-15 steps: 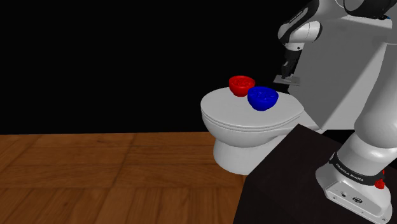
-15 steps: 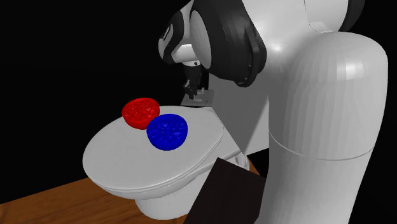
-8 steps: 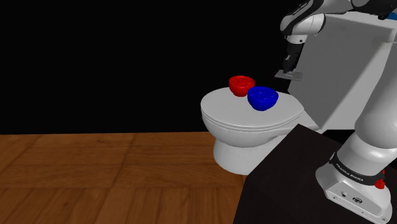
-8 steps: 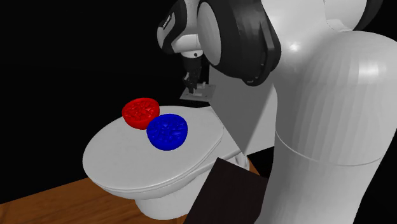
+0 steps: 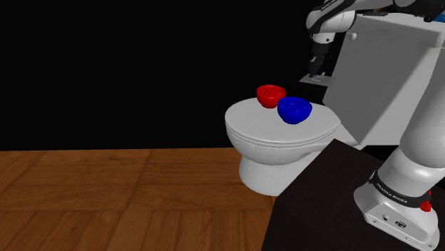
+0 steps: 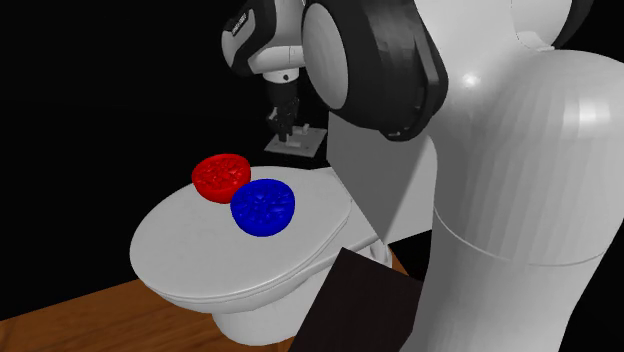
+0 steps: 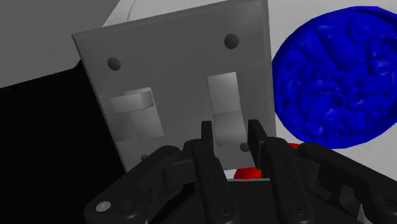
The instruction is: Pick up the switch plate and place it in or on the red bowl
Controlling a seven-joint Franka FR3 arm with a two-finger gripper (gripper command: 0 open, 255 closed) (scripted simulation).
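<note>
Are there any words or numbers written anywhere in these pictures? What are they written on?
"FRANKA EMIKA": white letters on the dark band round the arm's foot, small but just readable.
A round mark on the white foot below it: too small to read.
No writing on the switch plate, the red bowl or the blue bowl.

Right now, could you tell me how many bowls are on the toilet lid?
2, on the toilet lid: the red bowl, and the blue bowl beside it at the shoulder view's right. None appears hidden.
</note>
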